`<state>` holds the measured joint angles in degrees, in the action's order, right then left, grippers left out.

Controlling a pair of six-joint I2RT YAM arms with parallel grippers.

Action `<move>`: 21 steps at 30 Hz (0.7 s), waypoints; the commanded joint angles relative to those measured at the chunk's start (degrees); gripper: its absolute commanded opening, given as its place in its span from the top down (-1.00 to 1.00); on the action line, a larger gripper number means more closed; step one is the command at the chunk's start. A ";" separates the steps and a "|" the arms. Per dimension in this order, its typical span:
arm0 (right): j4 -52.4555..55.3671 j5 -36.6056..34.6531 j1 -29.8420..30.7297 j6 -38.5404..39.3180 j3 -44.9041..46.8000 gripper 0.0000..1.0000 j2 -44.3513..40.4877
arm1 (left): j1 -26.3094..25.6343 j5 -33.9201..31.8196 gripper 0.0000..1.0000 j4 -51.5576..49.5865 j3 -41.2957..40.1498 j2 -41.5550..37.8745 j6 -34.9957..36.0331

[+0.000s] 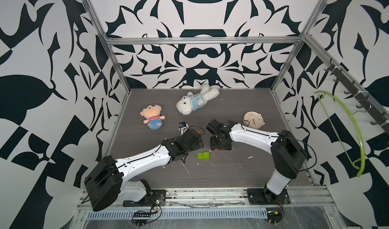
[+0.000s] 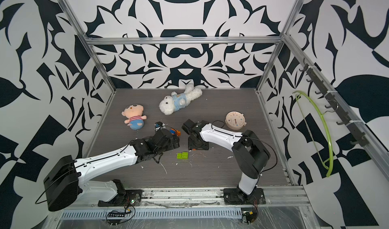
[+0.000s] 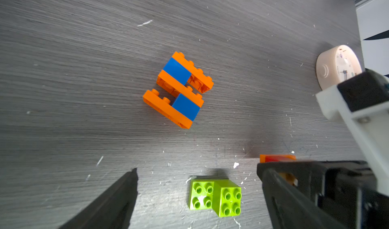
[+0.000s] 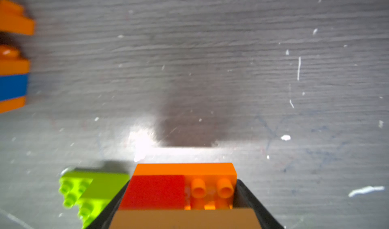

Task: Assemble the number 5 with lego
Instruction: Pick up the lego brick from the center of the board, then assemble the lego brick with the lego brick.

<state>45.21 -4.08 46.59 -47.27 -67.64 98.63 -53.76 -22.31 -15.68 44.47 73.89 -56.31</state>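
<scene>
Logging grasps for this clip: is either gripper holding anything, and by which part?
The right gripper holds the orange, red and tan lego cluster, fingers pressed on its two opposite ends. The left gripper is open and empty.

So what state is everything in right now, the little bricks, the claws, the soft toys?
Orange-and-blue lego cluster: joined, lying free.
Lime-green square lego bricks: side by side, ungripped.
Orange, red and tan lego cluster: clamped between jaws.
Left gripper: open, empty.
Right gripper: shut on the orange, red and tan lego cluster.
White plush dog: lying down.
Plush boy doll: lying face up.
</scene>
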 commanded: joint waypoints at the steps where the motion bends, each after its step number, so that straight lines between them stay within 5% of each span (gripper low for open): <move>1: 2.84 -0.93 2.97 -2.83 -3.25 -0.29 -1.22 | 0.06 -2.41 -0.99 -2.59 -1.85 -3.31 -0.92; 12: 3.26 -3.31 11.86 -9.72 -9.52 -0.29 3.26 | 0.20 -7.25 -0.99 -6.19 -9.74 -15.53 -4.22; 21: 5.76 -5.96 13.21 -13.97 -11.42 -0.30 6.88 | 0.48 -8.20 -0.98 -8.36 -12.99 -21.45 -4.73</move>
<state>48.16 -7.70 59.66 -58.72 -77.06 106.04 -53.60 -29.26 -22.28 32.42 53.49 -60.64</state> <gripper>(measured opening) 0.676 0.992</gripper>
